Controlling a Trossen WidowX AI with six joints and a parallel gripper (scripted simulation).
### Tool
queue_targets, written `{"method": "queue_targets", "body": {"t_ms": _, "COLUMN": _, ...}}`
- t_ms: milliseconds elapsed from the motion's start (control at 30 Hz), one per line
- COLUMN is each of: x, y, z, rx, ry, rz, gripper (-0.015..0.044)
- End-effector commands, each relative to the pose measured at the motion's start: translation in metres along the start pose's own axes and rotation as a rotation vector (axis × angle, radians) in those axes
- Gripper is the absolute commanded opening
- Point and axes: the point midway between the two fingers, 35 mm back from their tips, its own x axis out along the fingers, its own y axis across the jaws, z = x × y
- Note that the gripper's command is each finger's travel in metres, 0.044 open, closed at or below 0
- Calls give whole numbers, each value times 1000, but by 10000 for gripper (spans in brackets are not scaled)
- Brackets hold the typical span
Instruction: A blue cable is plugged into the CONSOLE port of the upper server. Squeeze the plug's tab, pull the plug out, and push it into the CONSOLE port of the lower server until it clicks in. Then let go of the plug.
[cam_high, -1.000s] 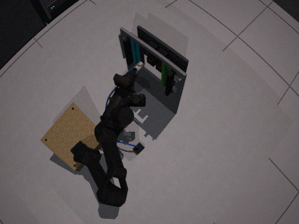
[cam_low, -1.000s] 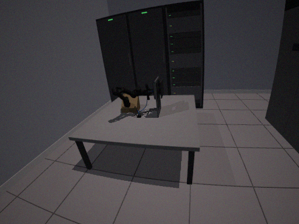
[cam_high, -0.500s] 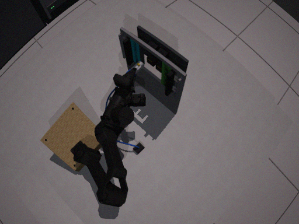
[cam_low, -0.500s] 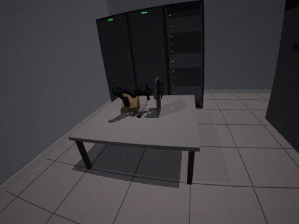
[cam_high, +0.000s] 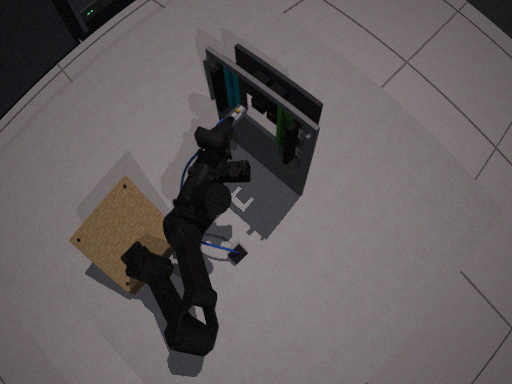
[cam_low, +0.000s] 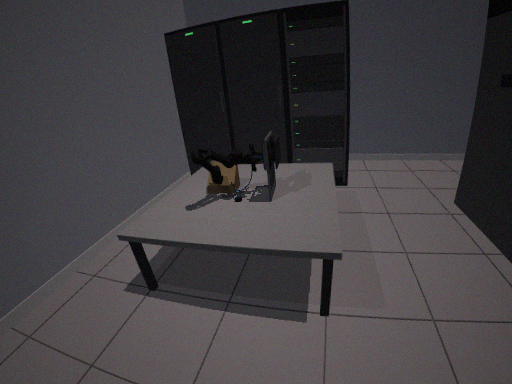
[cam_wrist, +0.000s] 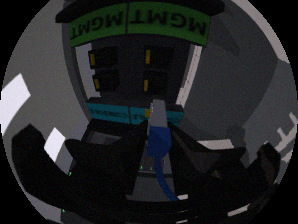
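Plug (cam_high: 239, 112) (cam_wrist: 158, 122), its tip's seating unclear.

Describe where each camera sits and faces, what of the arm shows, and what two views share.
Top: above the table, facing down on the servers' frame; almost the whole arm shows.
Exterior: off to one side, facing across the table toward dark cabinets; the arm looks small.
Wrist: at the gripper, facing the ports; only its fingers show.
Top and wrist share the blue cable.

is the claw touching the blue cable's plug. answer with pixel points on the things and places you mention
Touching: the wrist view shows the blue cable's plug (cam_high: 240, 112) (cam_wrist: 158, 131) pinched between the fingertips of the claw (cam_high: 233, 119) (cam_wrist: 156, 124).
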Motion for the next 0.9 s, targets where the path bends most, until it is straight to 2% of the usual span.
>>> {"method": "queue_targets", "body": {"t_ms": 0, "x": 1, "y": 2, "z": 9, "rx": -2, "ry": -22, "rz": 1, "gripper": 0}}
{"method": "queue_targets", "body": {"t_ms": 867, "x": 0, "y": 2, "z": 12, "rx": -1, "ry": -25, "rz": 2, "gripper": 0}}
